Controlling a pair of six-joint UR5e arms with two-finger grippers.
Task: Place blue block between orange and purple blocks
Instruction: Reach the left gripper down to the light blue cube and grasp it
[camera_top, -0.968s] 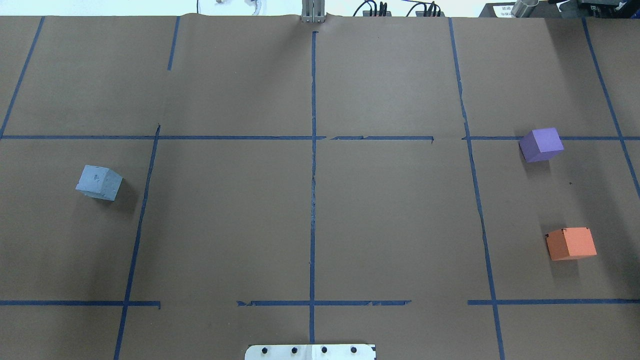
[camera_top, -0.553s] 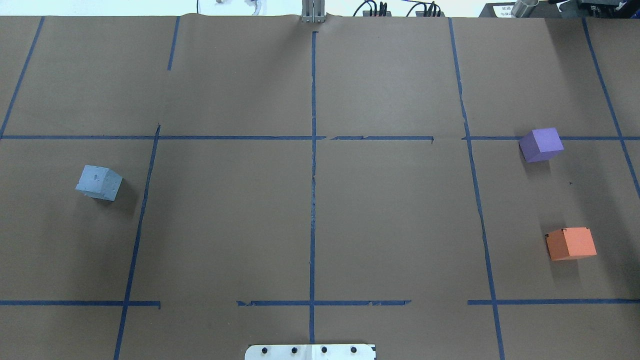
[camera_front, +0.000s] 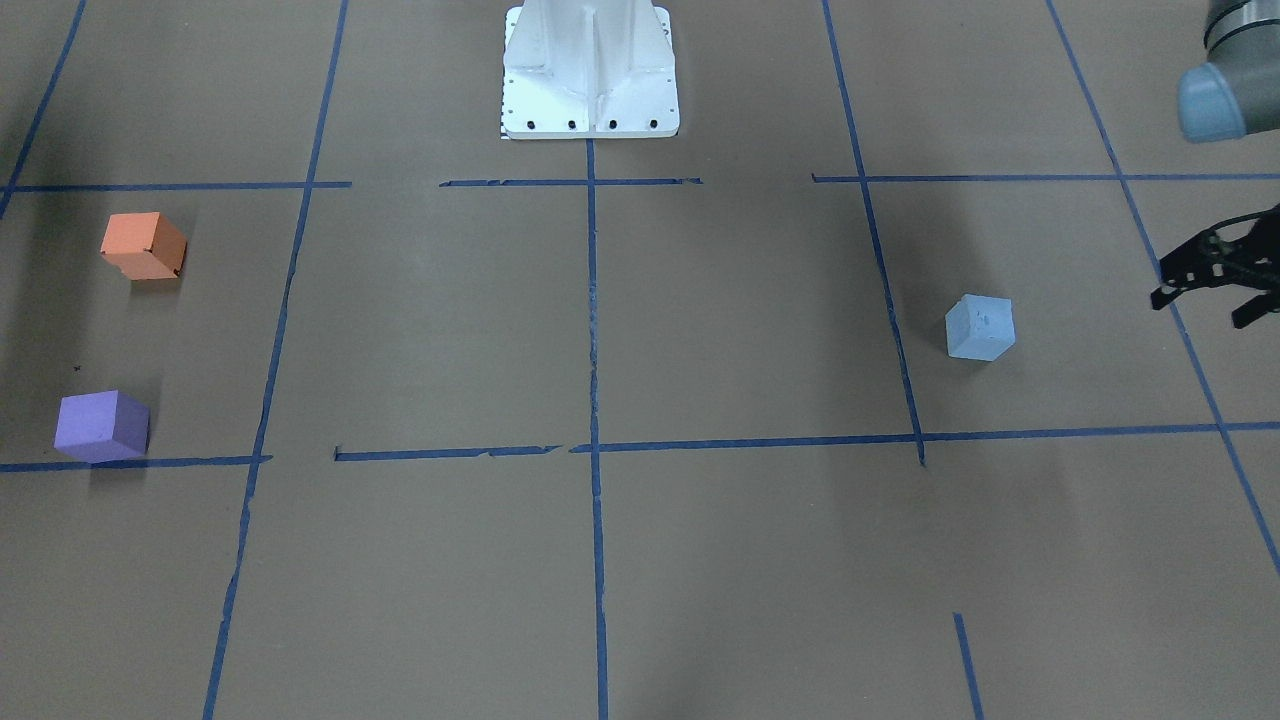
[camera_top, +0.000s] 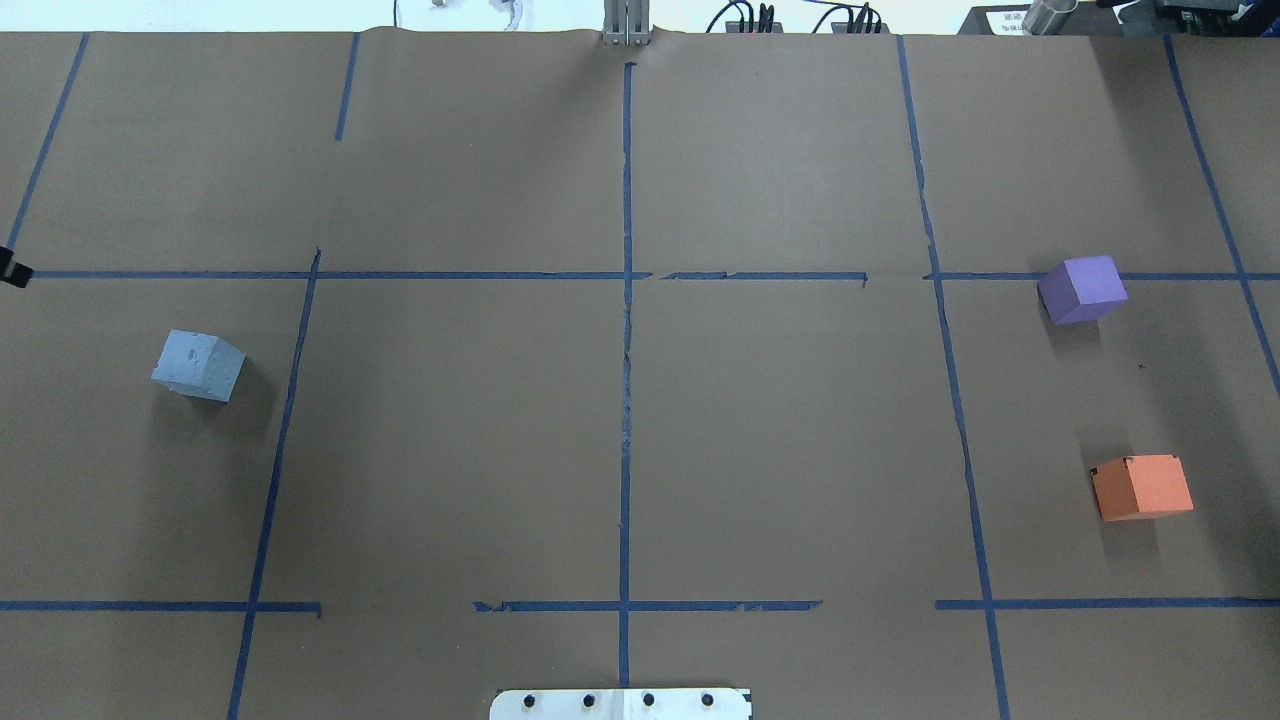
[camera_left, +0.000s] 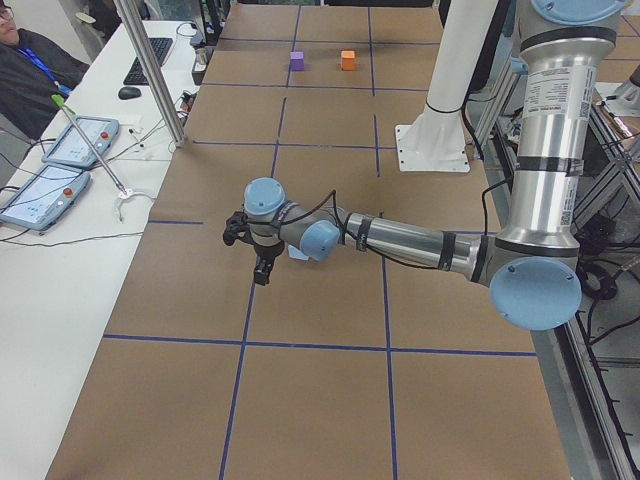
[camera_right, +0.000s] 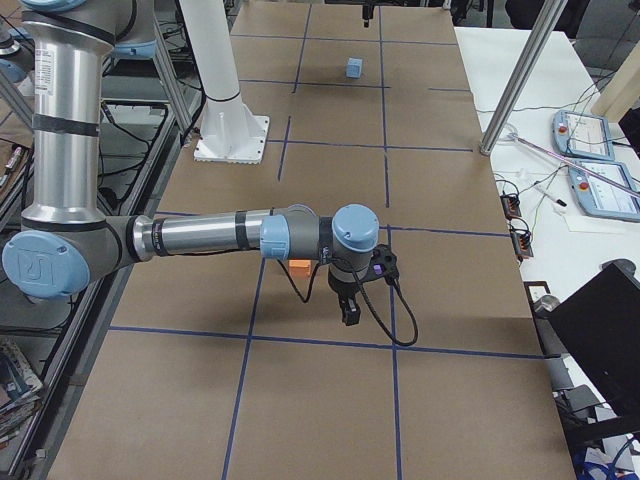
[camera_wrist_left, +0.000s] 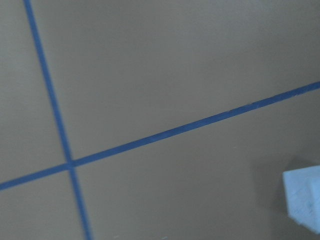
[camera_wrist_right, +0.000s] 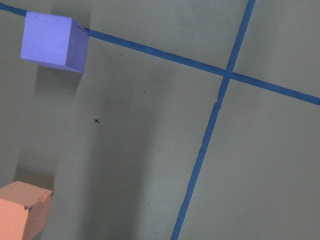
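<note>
News: your left gripper (camera_front: 1200, 305), wide and empty, now peeks in near the blue block (camera_front: 980, 327), ready to grab.

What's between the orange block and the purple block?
The stretch from orange block to purple block is bare paper, one tiny black mark, per overhead view.

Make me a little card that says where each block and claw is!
Blue block: robot's left side, alone
Purple block: robot's right side, at a tape line
Orange block: right side, nearer the robot than purple
Left claw: open, beside blue block, not touching
Right claw: near orange block; open
Job: not done yet
</note>
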